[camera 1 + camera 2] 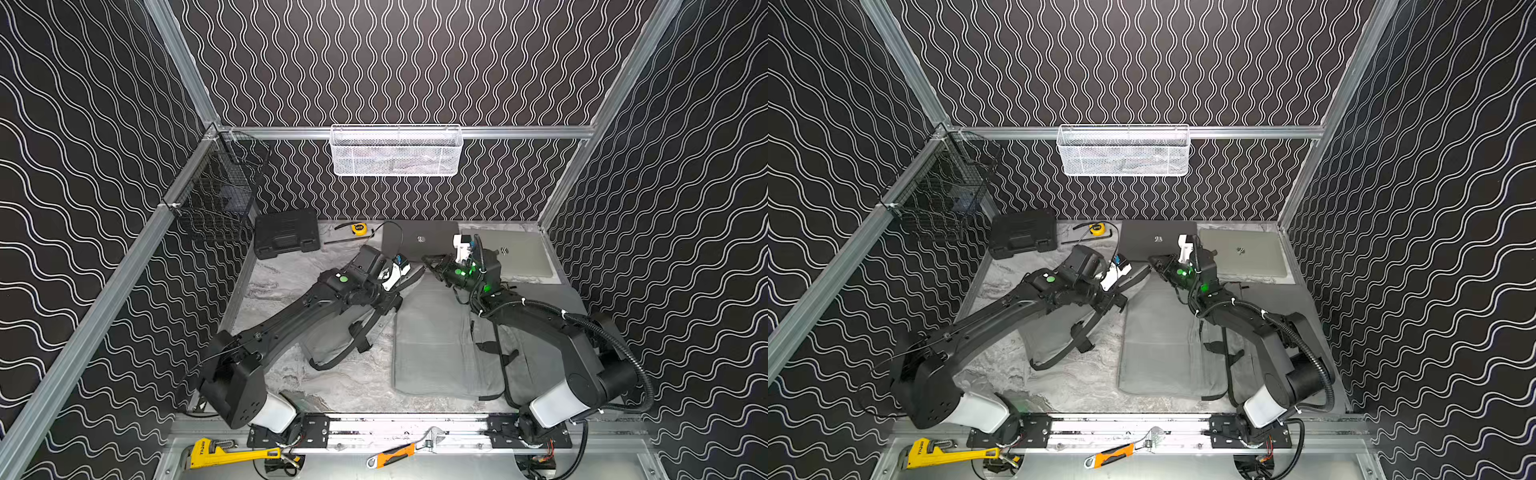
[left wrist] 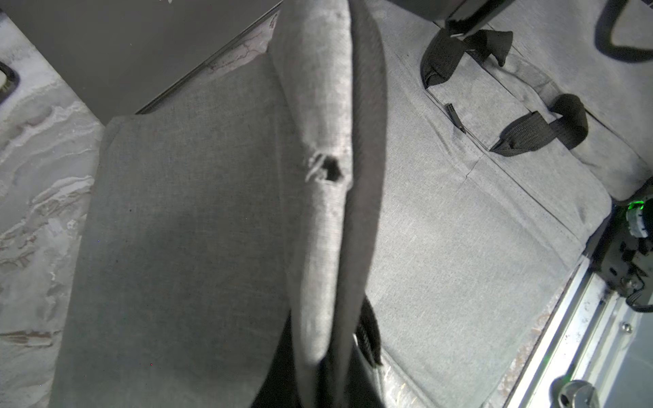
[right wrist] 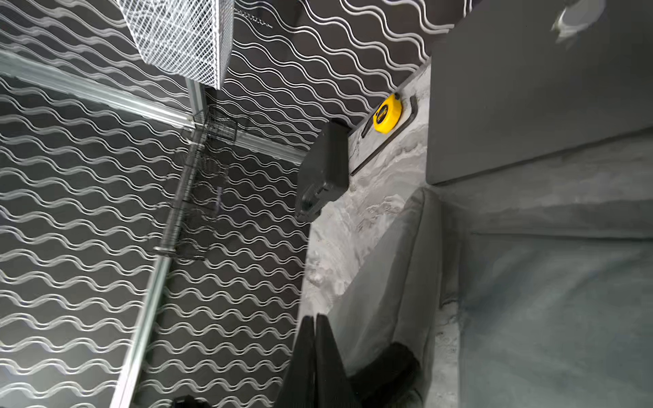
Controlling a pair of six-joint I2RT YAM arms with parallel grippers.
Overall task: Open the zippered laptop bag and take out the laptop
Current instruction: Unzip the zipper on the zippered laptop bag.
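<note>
The grey fabric laptop bag [image 1: 432,345] lies flat mid-table in both top views, black handles [image 2: 540,130] on its side. My left gripper [image 1: 406,276] is at the bag's far end, shut on a raised strip of the bag's grey edge [image 2: 318,106]; this strip has a small frayed hole. My right gripper [image 1: 427,260] hovers just beyond the same end, shut and empty, fingertips [image 3: 314,326] pressed together beside the raised edge [image 3: 395,268]. A dark laptop [image 1: 419,241] and a silver laptop [image 1: 513,253] lie closed at the back of the table.
More grey fabric with a black strap [image 1: 332,345] lies under my left arm. A black tool case [image 1: 286,232], yellow tape measure [image 1: 358,227] and hex key stand at the back left. Wire baskets [image 1: 395,151] hang on the walls. Wrenches [image 1: 224,453] lie on the front rail.
</note>
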